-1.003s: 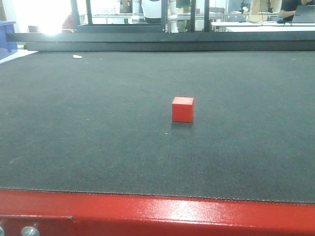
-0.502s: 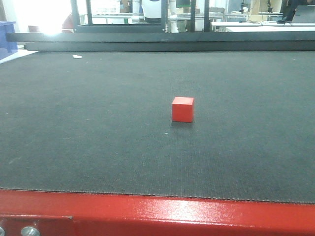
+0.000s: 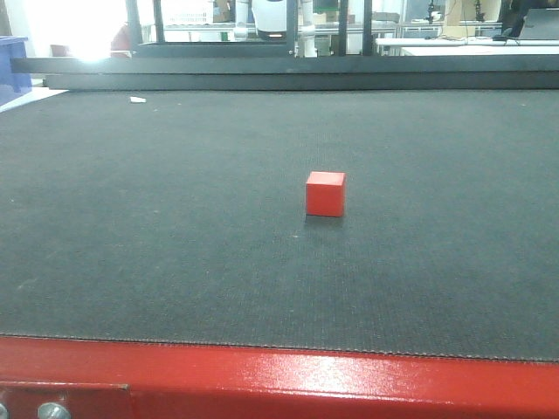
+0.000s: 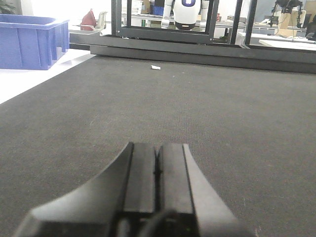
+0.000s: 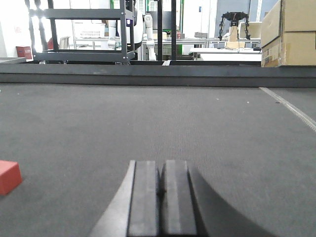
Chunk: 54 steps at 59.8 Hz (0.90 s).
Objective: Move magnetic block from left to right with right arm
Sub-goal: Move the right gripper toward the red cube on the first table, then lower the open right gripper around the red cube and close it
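Observation:
The magnetic block [image 3: 325, 194], a small plain red cube, stands alone on the dark mat near the middle of the front view. It also shows at the far left edge of the right wrist view, the block [image 5: 9, 177] being partly cut off there. My right gripper [image 5: 162, 165] is shut with nothing in it, well above the mat, well to the right of the block. My left gripper [image 4: 158, 148] is shut too, empty, over bare mat. Neither gripper shows in the front view.
The dark mat [image 3: 175, 227] ends at a red front edge [image 3: 279, 375] and a raised black rail [image 3: 279, 78] at the back. A blue bin [image 4: 29, 39] stands off the mat at the far left. A small white scrap [image 3: 137, 100] lies far back left.

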Motion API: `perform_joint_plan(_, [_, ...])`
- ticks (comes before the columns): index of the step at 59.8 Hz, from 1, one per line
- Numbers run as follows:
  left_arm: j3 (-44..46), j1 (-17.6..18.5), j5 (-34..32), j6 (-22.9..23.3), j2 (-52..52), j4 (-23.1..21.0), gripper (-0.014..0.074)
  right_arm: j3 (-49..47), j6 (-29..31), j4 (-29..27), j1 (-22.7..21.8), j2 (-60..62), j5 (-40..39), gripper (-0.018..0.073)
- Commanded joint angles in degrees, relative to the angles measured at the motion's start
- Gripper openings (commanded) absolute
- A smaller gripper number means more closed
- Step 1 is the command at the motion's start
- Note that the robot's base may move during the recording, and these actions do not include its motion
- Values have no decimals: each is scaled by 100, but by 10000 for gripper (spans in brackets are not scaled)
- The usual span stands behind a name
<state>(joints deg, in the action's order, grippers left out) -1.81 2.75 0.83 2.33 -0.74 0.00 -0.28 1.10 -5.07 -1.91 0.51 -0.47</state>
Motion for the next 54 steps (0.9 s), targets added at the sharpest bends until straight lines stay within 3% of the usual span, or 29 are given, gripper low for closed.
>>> perform_joint_plan(1, [-48, 24, -519, 38, -80, 0, -115, -725, 8, 20, -8, 41, -375, 61])
perform_joint_plan(7, [-48, 24, -519, 38, -80, 0, -116, -1563, 8, 20, 11, -330, 47, 70])
perform_joint_plan(11, [-48, 24, -519, 38, -80, 0, -116, -2123, 8, 20, 15, -808, 324, 126])
perform_joint_plan(23, [-48, 24, -519, 38, -80, 0, -116, -3194, 8, 20, 38, -2371, 724, 485])
perform_joint_plan(30, [-48, 24, -519, 38, -80, 0, -116, -3694, 3, 20, 267, -3229, 1069, 623])
perform_joint_plan(42, [-48, 24, -519, 38, -80, 0, -116, -4703, -266, 21, 921, -4721, 2038, 635])
perform_joint_plan(54, [-48, 24, -519, 38, -80, 0, -116, -5960, -655, 147, 1949, -6235, 2883, 635])
